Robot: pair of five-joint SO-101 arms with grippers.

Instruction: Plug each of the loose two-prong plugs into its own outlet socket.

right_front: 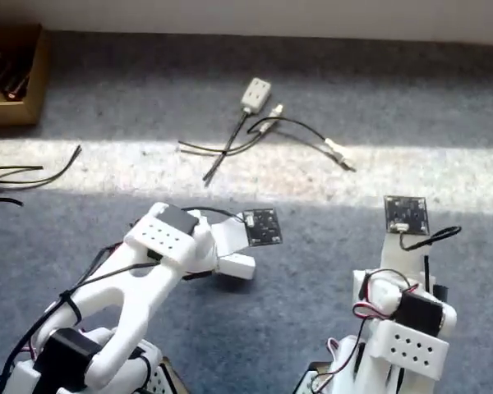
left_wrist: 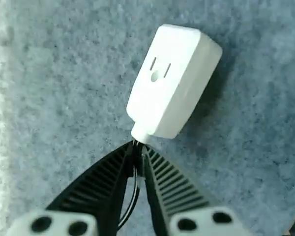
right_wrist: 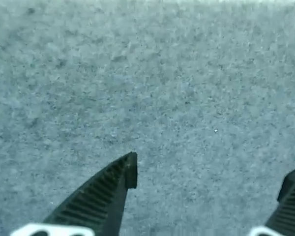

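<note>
Plugs (right_front: 337,149) lie loose mid-bench among crossed wires (right_front: 230,146), one just beside the far outlet (right_front: 255,94). None looks seated, so I judge every plug is left to do. Left jaws pinch the cord (left_wrist: 132,196) of a second outlet (left_wrist: 173,81) nearer me. Right jaws hang spread over bare bench (right_wrist: 187,73). A box (right_front: 12,78) sits well aside.
</note>
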